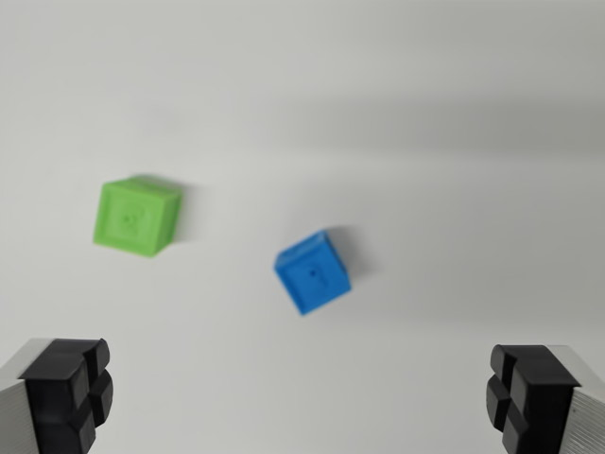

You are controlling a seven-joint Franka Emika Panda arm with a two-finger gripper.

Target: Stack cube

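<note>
A green cube [135, 217] rests on the white surface toward the wrist view's left. A blue cube [313, 271], turned at an angle, lies near the middle, apart from the green one. My gripper [298, 397] hovers above the surface and stands open, its two black fingertips [76, 392] spread wide at the bottom corners of the view. Nothing is between them. The blue cube lies just beyond the gap between the fingertips, slightly toward the view's right of centre.
Plain white tabletop [425, 113] fills the whole view, with a soft shadow band across the upper part.
</note>
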